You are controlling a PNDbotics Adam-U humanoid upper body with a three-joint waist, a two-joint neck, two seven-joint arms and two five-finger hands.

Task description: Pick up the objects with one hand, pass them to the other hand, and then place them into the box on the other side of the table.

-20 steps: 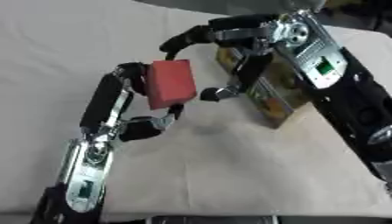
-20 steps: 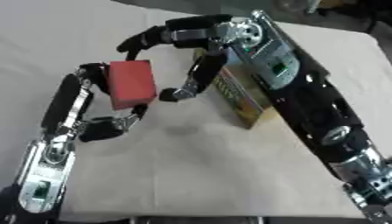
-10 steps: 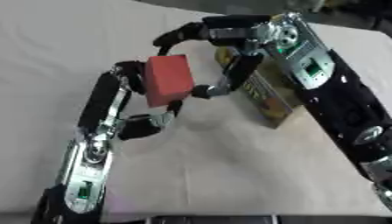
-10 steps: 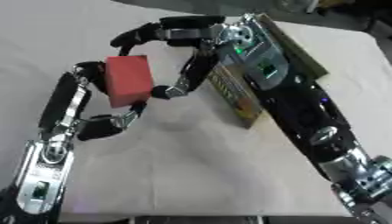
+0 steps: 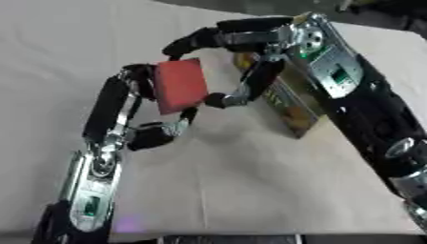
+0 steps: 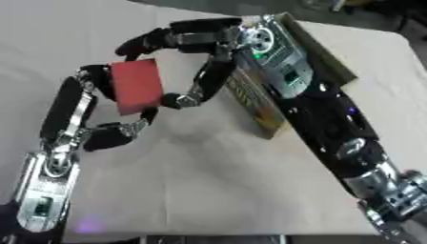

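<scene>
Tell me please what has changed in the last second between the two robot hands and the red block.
The right robot hand has closed in on the red block: its fingers now reach over the block's top and its thumb meets the lower right edge. A second ago it was already close. The left robot hand keeps holding the block. The box stayed in place on the table.

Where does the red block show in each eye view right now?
Left eye view: red block upper left of centre, between the left hand and right hand.
Right eye view: red block further left, same height.
Shared landmark: the box, just right of the block.
</scene>
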